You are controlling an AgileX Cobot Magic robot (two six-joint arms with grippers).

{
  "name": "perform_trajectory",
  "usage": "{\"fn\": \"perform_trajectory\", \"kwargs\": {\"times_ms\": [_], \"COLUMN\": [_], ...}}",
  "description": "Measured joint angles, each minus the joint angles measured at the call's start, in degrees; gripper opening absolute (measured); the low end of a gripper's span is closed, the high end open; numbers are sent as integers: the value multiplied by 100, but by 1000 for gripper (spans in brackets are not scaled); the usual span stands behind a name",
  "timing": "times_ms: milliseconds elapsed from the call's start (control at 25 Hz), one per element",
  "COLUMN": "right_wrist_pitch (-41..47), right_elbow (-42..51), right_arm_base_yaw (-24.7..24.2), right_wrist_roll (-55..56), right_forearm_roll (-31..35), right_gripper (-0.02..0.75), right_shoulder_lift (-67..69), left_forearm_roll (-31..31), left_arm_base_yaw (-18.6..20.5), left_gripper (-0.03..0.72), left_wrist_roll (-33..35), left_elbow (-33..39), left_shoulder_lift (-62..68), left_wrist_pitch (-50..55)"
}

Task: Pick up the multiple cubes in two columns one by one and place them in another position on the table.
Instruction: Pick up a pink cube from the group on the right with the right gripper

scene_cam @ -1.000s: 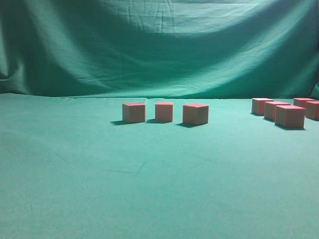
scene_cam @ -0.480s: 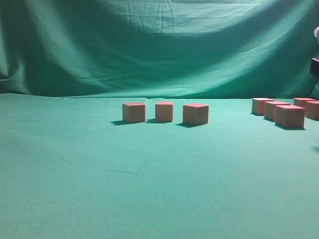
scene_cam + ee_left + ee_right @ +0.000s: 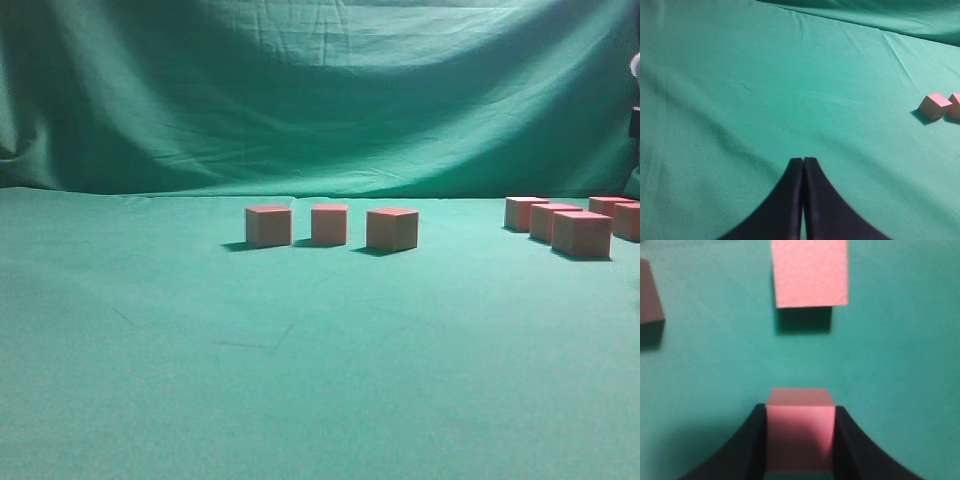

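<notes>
Three pinkish-red cubes stand in a row mid-table: left [image 3: 268, 226], middle [image 3: 329, 224], right [image 3: 392, 229]. Several more cluster at the far right, the nearest [image 3: 582, 234]. My right gripper [image 3: 800, 410] is shut on one cube [image 3: 800, 435] and holds it above the green table [image 3: 300, 380]. Another cube [image 3: 809, 272] lies on the cloth ahead of it, and one more [image 3: 650, 290] at the left edge. My left gripper [image 3: 803, 161] is shut and empty over bare cloth, with two cubes [image 3: 935, 105] far to its right.
A draped green backdrop [image 3: 320, 90] rises behind the table. A dark part of the right arm [image 3: 635, 120] shows at the right edge of the exterior view, above the cluster. The cloth has slight wrinkles [image 3: 895, 55].
A dark part of the right arm came into the exterior view at the right edge, then drew back a little up and right. The cubes on the table have not moved.
</notes>
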Motion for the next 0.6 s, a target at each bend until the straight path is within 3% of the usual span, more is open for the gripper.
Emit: {"fn": "perform_trajectory", "kwargs": {"times_ms": [280, 600], "right_wrist_pitch": [1724, 1959], "right_elbow": [-1254, -3259], "right_arm_base_yaw": [974, 2760], "right_wrist_roll": [-489, -754], "right_forearm_roll": [465, 819], "right_gripper": [266, 266], "right_shoulder_lift": [0, 337], "left_forearm_roll": [0, 0], "left_arm_base_yaw": [0, 0], "left_gripper": [0, 0], "left_wrist_roll": [0, 0], "left_elbow": [0, 0], "left_shoulder_lift": [0, 0], "left_wrist_pitch": [0, 0]}}
